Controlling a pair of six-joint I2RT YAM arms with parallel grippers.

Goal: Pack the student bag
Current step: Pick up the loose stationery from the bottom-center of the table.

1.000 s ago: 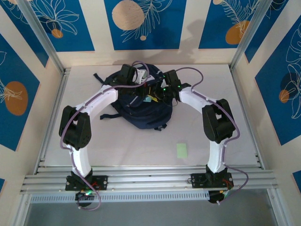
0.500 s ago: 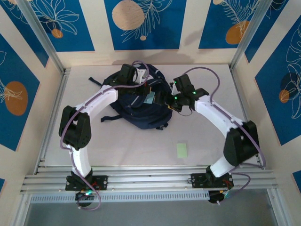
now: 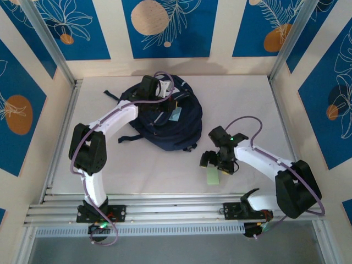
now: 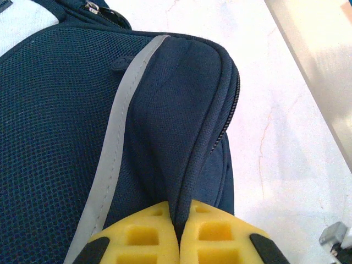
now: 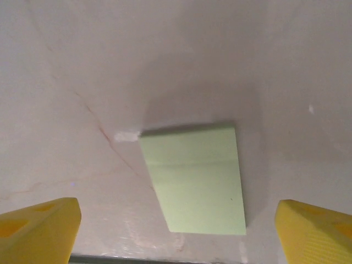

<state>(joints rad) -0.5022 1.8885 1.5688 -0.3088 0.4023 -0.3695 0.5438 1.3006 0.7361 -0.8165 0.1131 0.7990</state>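
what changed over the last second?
The right tool left the student bag, swung back toward the near edge and now hangs open over the green pad. A pale blue item it apparently let go lies in the bag's opening. The left tool stayed shut on the bag's zip edge; bag and pad unmoved.

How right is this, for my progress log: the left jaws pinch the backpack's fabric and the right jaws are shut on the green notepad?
One slip: the right jaws stand open above the green notepad, per the right wrist view. Rest holds.

Pale green pad (image 5: 192,179) on table (image 5: 110,66) between wide-apart fingers (image 5: 38,228)
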